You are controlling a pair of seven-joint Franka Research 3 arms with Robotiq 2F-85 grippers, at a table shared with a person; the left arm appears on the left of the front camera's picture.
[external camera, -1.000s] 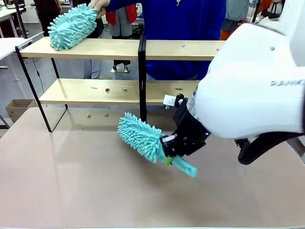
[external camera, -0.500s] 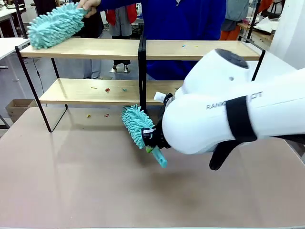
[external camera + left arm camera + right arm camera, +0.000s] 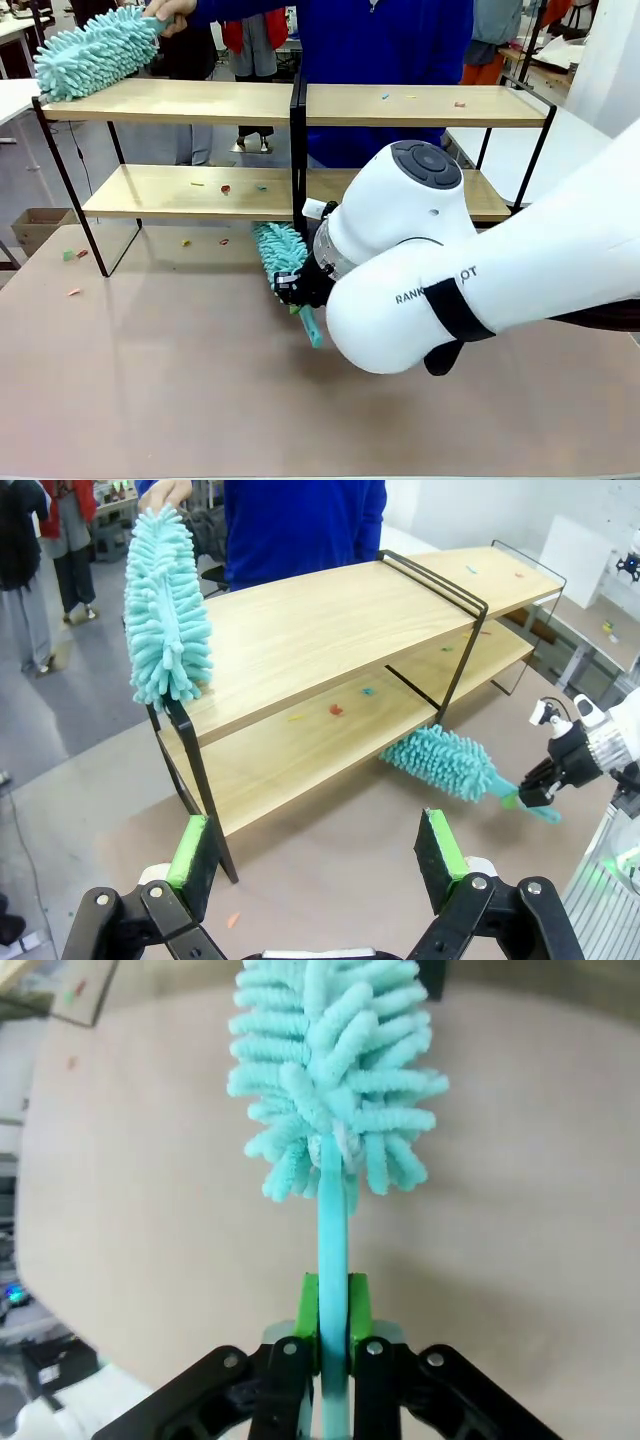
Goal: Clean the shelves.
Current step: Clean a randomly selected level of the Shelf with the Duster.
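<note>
Front, left wrist and right wrist views of a shared cleaning scene. The shelves [image 3: 200,100] stand across the far part of the table [image 3: 150,400], between the robot and a person in a blue top [image 3: 380,50]. Their two light-wood boards sit in a thin black frame with a central post [image 3: 297,150].

The right gripper [image 3: 295,290] is clamped on the handle [image 3: 332,1230] of a teal duster [image 3: 280,250]. In the right wrist view the green pads [image 3: 309,1305] press the handle from both sides. The fluffy head points toward the shelves and lies low, just beside the foot of the central post and under the front edge of the lower board [image 3: 170,195]. It appears to hang just above the table, though contact cannot be settled from these angles.

The left gripper [image 3: 315,850] is spread wide and holds nothing. It hovers over the table in front of the rack's end frame.

The person's hand [image 3: 165,10] holds a second duster [image 3: 90,55], whose head lies on the end of the upper board [image 3: 420,105] at the robot's left. Small coloured scraps [image 3: 225,188] lie on the lower board, a few more on the upper board, and others on the table near the rack's left leg.
</note>
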